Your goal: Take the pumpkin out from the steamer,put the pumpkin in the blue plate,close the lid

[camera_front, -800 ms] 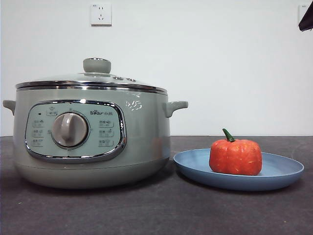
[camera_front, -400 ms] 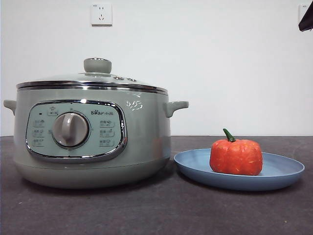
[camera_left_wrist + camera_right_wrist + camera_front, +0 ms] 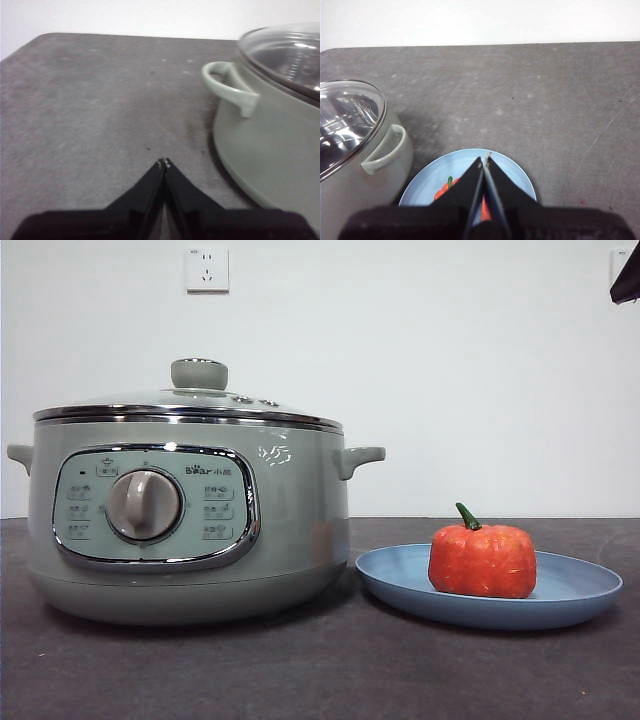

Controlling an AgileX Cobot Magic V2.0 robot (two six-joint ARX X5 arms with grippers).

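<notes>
All three steps look done to me: the pumpkin [image 3: 482, 560], squat, orange-red, green stem curling up, sits in the blue plate [image 3: 570, 595] just beside the steamer [image 3: 190, 530], whose glass lid [image 3: 190, 400] rests on the rim. My left end effector [image 3: 163, 162] and right end effector [image 3: 484, 161] are both clenched and empty. Next, I judge, only staying clear.
</notes>
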